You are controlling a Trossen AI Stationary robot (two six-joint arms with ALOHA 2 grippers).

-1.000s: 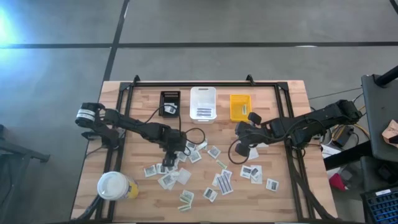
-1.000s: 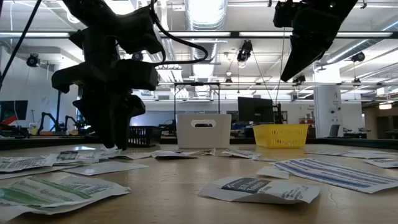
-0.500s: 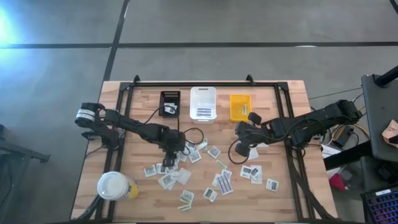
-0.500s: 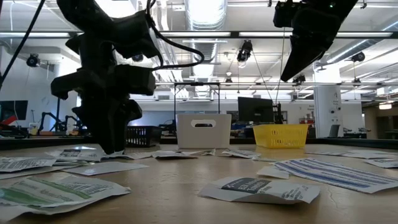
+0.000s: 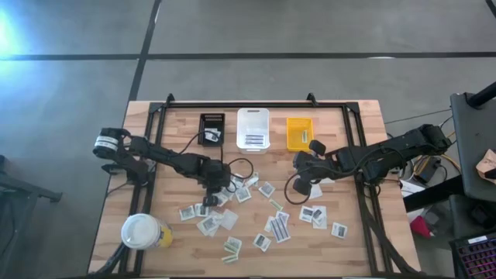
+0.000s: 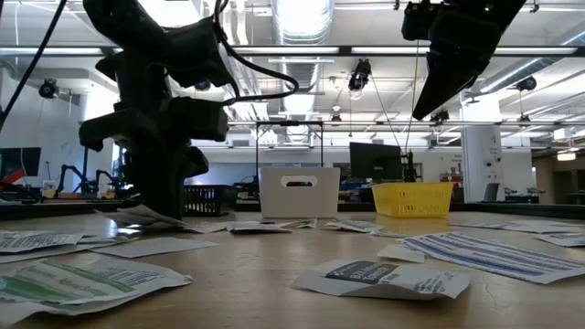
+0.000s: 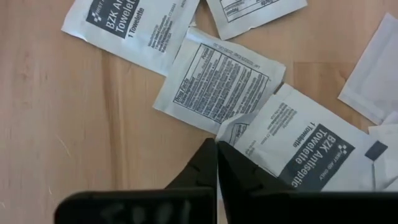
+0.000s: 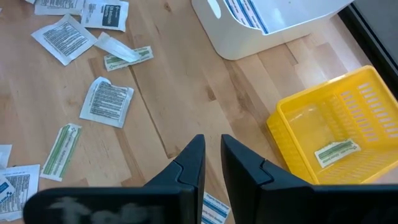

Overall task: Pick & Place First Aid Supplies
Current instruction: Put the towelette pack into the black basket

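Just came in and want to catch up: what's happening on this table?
The left gripper is down among the scattered packets, shut on the corner of a BZK antiseptic towelette packet. The right gripper hangs above the table near the yellow bin, which holds one strip. More packets lie loose on the wooden table.

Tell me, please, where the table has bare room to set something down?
Bare wood lies along the left edge between the black bin and the lidded cup, and at the near right corner. The middle is crowded with packets.
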